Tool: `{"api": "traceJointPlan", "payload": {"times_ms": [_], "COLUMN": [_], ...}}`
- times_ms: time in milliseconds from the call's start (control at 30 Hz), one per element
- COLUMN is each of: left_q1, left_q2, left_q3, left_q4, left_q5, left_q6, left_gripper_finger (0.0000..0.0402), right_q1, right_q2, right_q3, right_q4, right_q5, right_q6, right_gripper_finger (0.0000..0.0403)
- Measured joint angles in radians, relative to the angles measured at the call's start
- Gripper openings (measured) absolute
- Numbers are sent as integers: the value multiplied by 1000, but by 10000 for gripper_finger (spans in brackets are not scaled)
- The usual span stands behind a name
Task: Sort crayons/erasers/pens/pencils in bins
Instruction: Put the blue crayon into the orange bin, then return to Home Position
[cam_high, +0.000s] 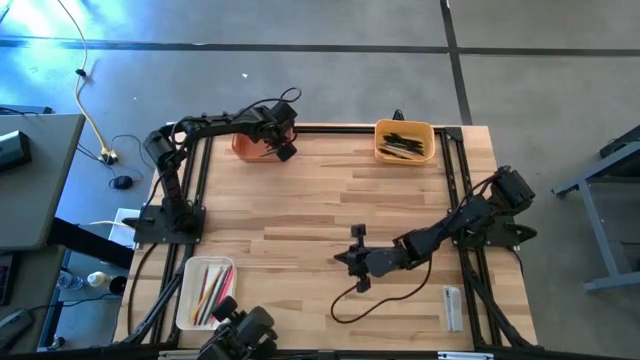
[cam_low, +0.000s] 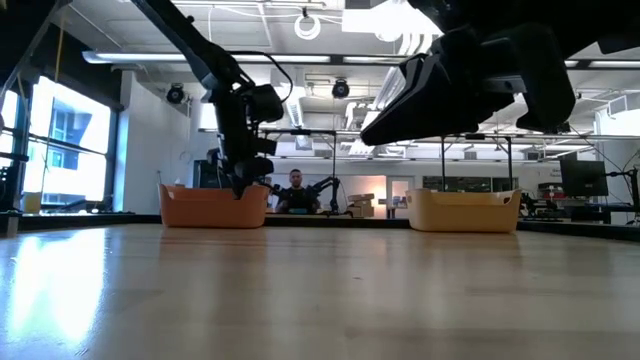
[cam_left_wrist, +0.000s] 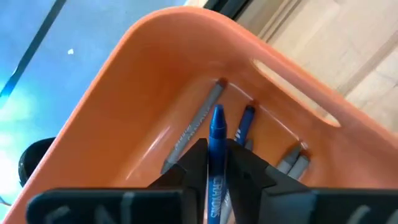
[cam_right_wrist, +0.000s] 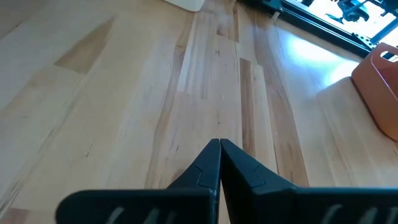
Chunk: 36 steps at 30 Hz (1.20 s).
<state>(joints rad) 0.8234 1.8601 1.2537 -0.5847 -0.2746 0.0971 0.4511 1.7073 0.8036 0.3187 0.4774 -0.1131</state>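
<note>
Left tool (cam_left_wrist: 217, 165) hangs over the orange bin (cam_left_wrist: 143, 81) at the tabletop's (cam_high: 330, 200) far left corner, a blue crayon (cam_left_wrist: 216, 149) standing between its fingers (cam_left_wrist: 193, 163), tip pointing down into the bin. Whether the fingers still clamp the crayon or have just loosened cannot be told. Below it, on the bin's floor, lie a grey crayon (cam_left_wrist: 196, 127), a second blue crayon (cam_left_wrist: 244, 123) and more grey pieces (cam_left_wrist: 293, 163) near the slotted wall. Across the tabletop, the right tool (cam_right_wrist: 220, 163) hovers low over bare wood near the middle, fingers pressed together and empty. Dark pens (cam_high: 403, 146) lie in the yellow-orange bin (cam_high: 404, 141) at the far right; coloured pencils (cam_high: 210, 292) fill the white bin (cam_high: 204, 293) at the near left.
</note>
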Motion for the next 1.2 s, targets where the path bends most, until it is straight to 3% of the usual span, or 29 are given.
{"api": "traceJointPlan", "payload": {"times_ms": [333, 567, 733, 900, 1033, 1200], "left_q1": [-24, -91, -167, -249, -301, -346], "left_q2": [-94, -245, -392, -528, -615, -696], "left_q3": [0, -38, -220, -480, -661, -807], "left_q4": [1, 57, 289, 691, 989, 1204], "left_q5": [-13, 3, 130, 241, 332, 452], "left_q6": [19, 28, 53, 72, 89, 90], "left_gripper_finger": [89, 67, 31, 4, 4, 3], "right_q1": [1, -33, -117, -239, -349, -480], "right_q2": [0, 0, 0, -43, -140, -347], "right_q3": [0, -1, -16, -179, -351, -516], "right_q4": [-9, -9, 21, 267, 441, 527], "right_q5": [0, -36, -157, -288, -330, -398], "right_q6": [-4, -97, -142, -184, -180, -207], "right_gripper_finger": [0, 0, 0, 0, 0, 0]}}
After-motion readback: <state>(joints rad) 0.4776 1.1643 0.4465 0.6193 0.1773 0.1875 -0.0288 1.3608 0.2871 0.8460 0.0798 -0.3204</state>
